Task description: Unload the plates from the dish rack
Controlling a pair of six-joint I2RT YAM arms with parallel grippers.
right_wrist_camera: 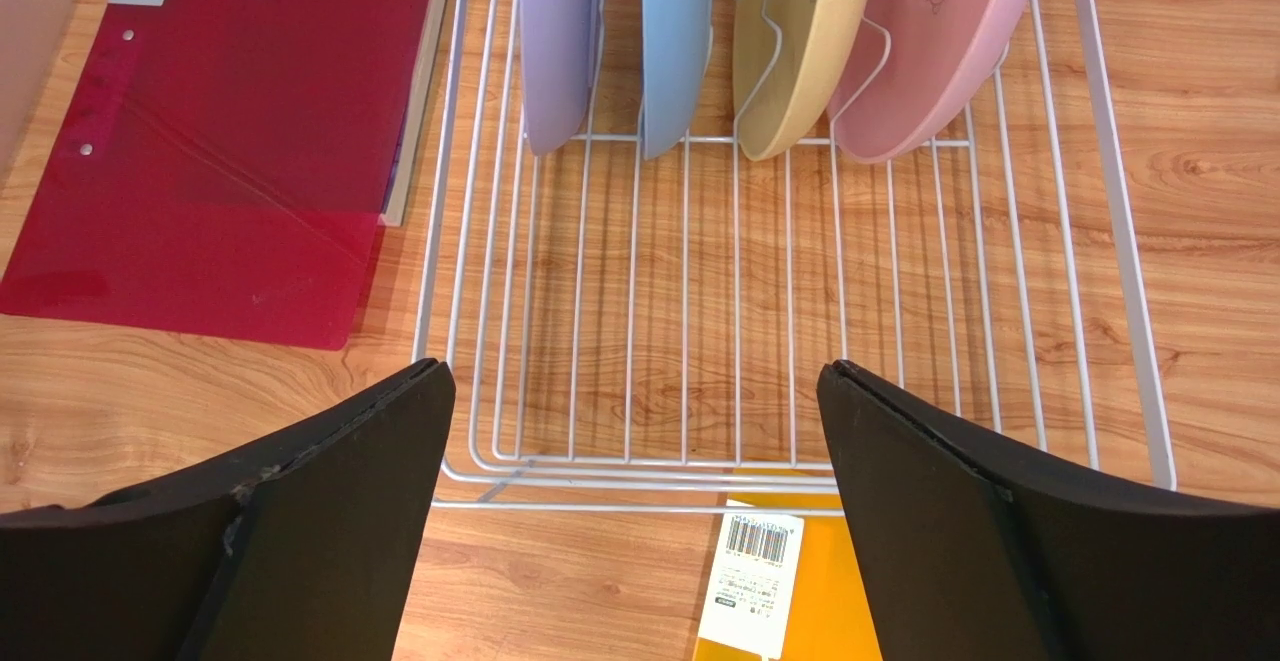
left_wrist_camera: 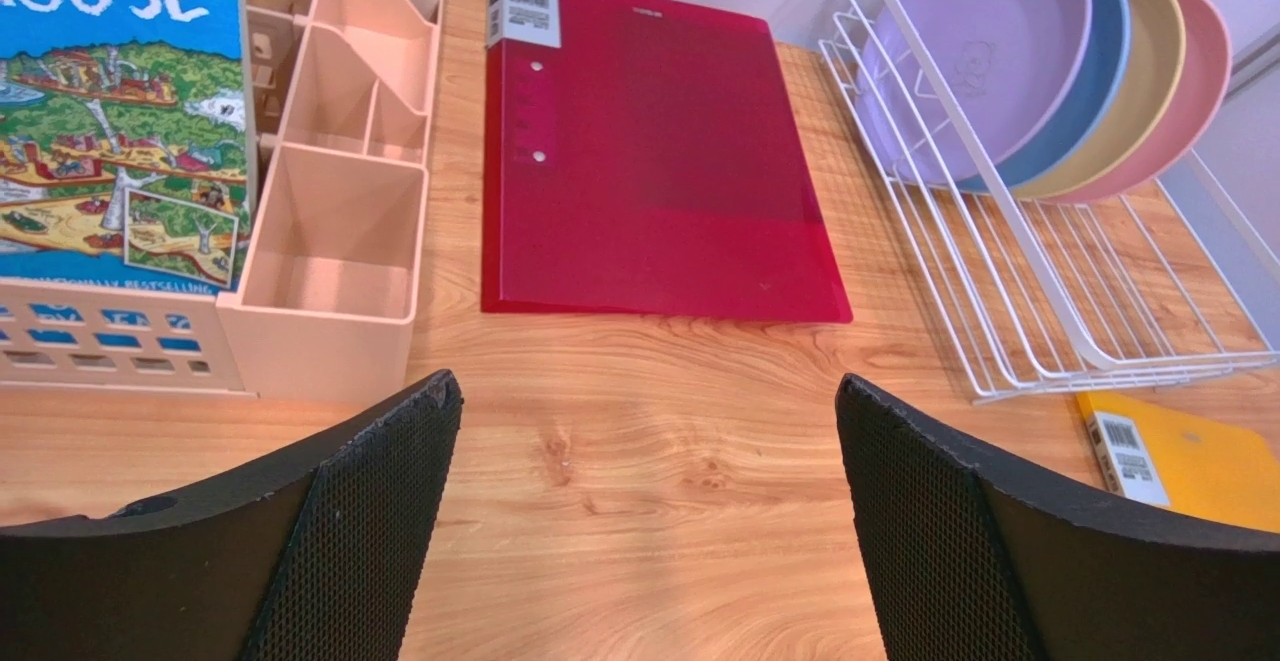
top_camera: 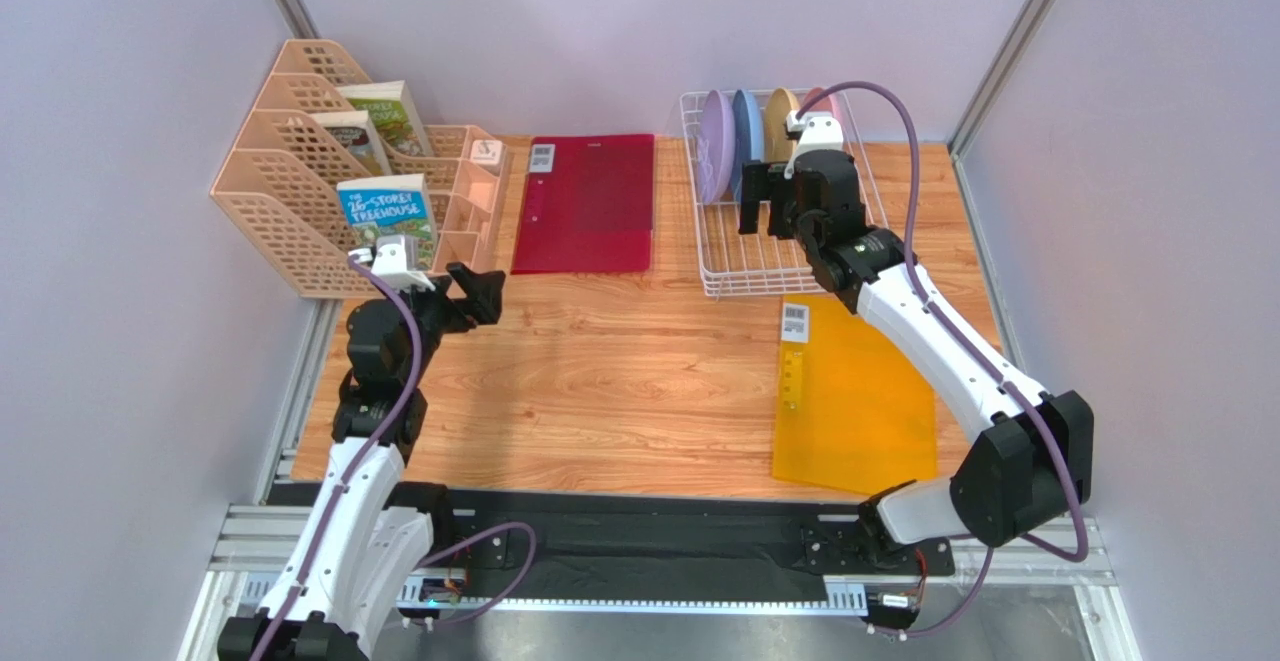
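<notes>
The white wire dish rack (top_camera: 721, 264) stands at the back right of the table; it also shows in the right wrist view (right_wrist_camera: 1112, 226) and the left wrist view (left_wrist_camera: 1052, 301). The plates stand on edge at its far end: lavender (right_wrist_camera: 556, 31), blue (right_wrist_camera: 673, 24), cream-yellow (right_wrist_camera: 804, 31), pink (right_wrist_camera: 939, 31). My right gripper (top_camera: 769, 199) hovers over the rack's near half, open and empty, its gap (right_wrist_camera: 631, 436) facing the plates. My left gripper (top_camera: 478, 294) is open and empty over bare table at the left (left_wrist_camera: 646, 436).
Peach lattice file holders (top_camera: 301, 166) with books stand at the back left. A red folder (top_camera: 586, 204) lies between them and the rack. A yellow folder (top_camera: 849, 391) with a barcode label lies just in front of the rack.
</notes>
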